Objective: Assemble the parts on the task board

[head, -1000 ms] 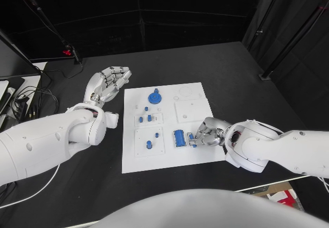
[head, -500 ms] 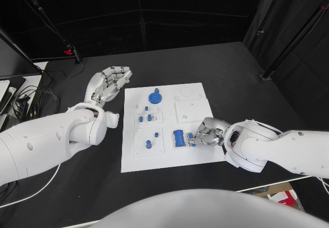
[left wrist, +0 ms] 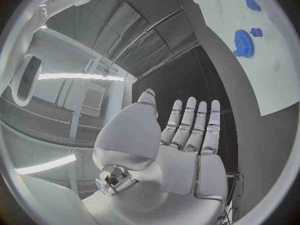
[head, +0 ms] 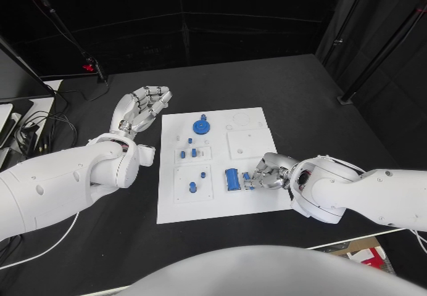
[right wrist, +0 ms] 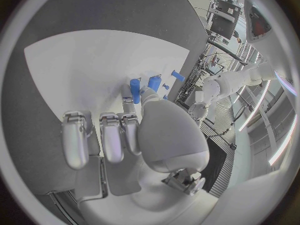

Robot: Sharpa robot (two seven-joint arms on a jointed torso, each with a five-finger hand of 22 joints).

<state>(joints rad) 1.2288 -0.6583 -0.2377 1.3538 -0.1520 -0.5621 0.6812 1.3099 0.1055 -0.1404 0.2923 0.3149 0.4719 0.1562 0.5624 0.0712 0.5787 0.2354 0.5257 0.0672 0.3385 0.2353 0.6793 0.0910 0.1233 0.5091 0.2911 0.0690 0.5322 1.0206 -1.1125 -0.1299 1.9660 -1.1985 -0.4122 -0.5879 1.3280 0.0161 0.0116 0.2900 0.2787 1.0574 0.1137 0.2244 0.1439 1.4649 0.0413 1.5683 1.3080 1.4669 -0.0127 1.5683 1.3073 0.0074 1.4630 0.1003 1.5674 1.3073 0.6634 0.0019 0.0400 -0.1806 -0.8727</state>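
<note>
The white task board (head: 240, 200) lies mid-table. On it are a blue gear (head: 201, 127), several small blue pegs (head: 189, 153) and a blue cylinder (head: 232, 179). My right hand (head: 268, 172) rests on the board's right part, fingers curled, with a small blue peg (head: 247, 179) pinched at its fingertips just right of the cylinder. In the right wrist view that peg (right wrist: 135, 90) sits between thumb and finger, the cylinder (right wrist: 154, 82) just beyond. My left hand (head: 140, 108) hovers flat and open off the board's far left corner, holding nothing. The left wrist view shows the gear (left wrist: 242, 36) past the left hand (left wrist: 181, 140).
Square white inset plates (head: 247, 143) sit on the board. Cables (head: 40, 126) and equipment lie at the table's left edge. A black stand foot (head: 345, 98) is at the far right. Bare black table surrounds the board.
My right hand has crept slightly left toward the blue cylinder, the small peg moving with it. The left hand has not moved.
</note>
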